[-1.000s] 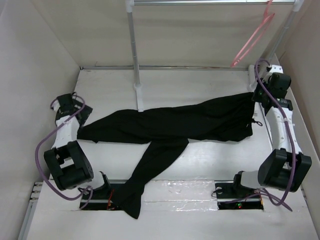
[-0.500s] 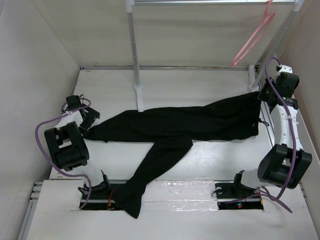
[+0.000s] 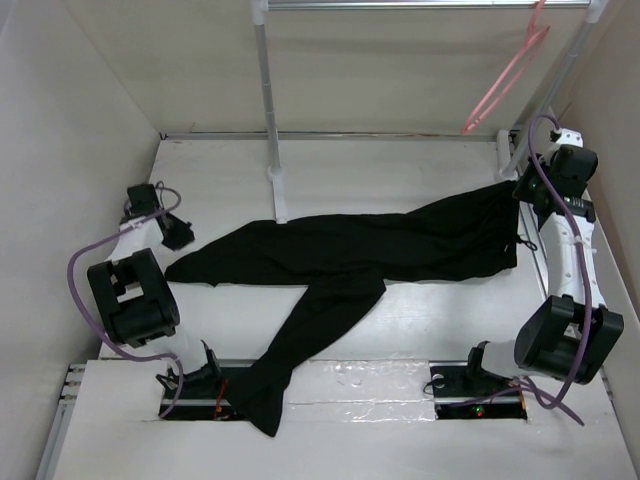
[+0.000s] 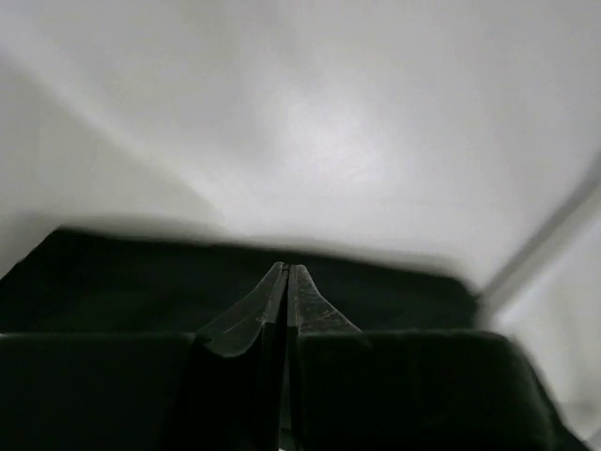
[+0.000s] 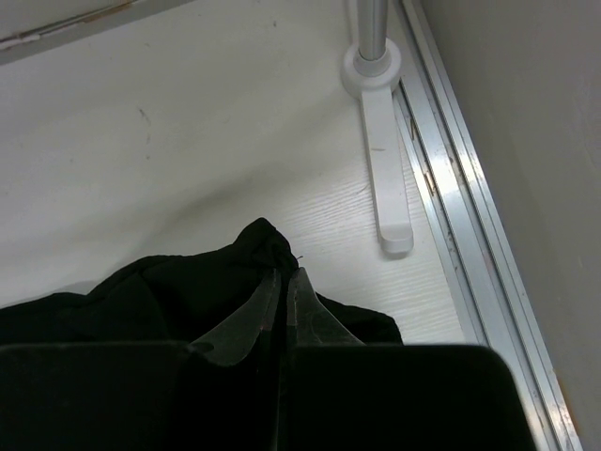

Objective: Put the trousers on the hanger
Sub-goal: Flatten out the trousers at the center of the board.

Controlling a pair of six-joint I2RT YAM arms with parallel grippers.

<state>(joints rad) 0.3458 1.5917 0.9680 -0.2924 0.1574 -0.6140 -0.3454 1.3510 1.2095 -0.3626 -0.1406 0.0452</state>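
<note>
Trousers lie spread flat across the counter, from a leg end at the far left to the waistband at the far right. The second leg trails down over the near edge between the arm bases.

At the left, the left end effector sits just beside that leg end and appears to be clear of it. Its wrist view shows the fingers pressed together with nothing visible between them. A blurred dark band lies beyond them that I cannot identify.

Near the middle, a white rack pole stands behind the cloth.

At the right, the right end effector is at the waistband corner, its fingers closed narrow on a pinched peak of black cloth. Above and behind it, the hanger hangs from the rack's top rail, well apart from the trousers.

The step in hand looks like getting a hold on the garment for lifting, and nothing is on the hanger yet. Next, I judge, the left side needs its own grip on a leg so both arms can raise the cloth towards the hanger. With only one corner pinched, the soft fabric would likely sag or slip.
</note>
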